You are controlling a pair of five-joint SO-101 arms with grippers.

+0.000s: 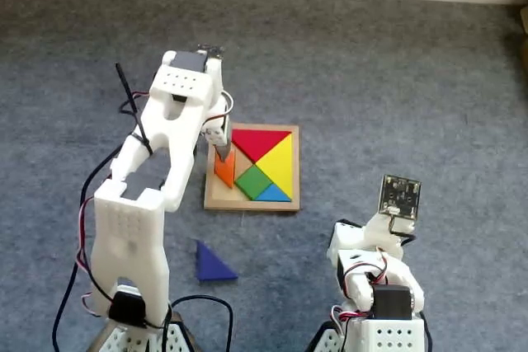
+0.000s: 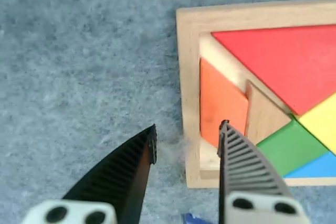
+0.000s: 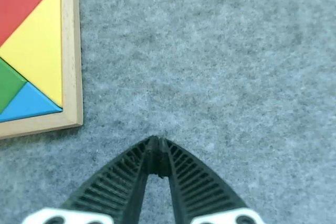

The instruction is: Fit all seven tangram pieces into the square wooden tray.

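The left gripper (image 2: 188,127), spread open, straddled the rim of the wooden tray (image 2: 189,51), seemingly to nudge the orange piece (image 2: 220,103) home, while the right gripper (image 3: 157,142) sat pressed shut aside and a blue triangle (image 1: 213,263) lay outside the tray.

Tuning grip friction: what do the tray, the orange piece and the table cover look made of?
Tray: pale wood, seemingly unvarnished; faint grain and a matte rim.
Orange piece: probably painted wood; flat, even colour with crisp edges, though plastic can't be ruled out.
Table cover: grey felt or short-pile carpet; fuzzy, mottled nap.

Part-filled tray (image 1: 252,206), navy triangle (image 1: 213,264) outside
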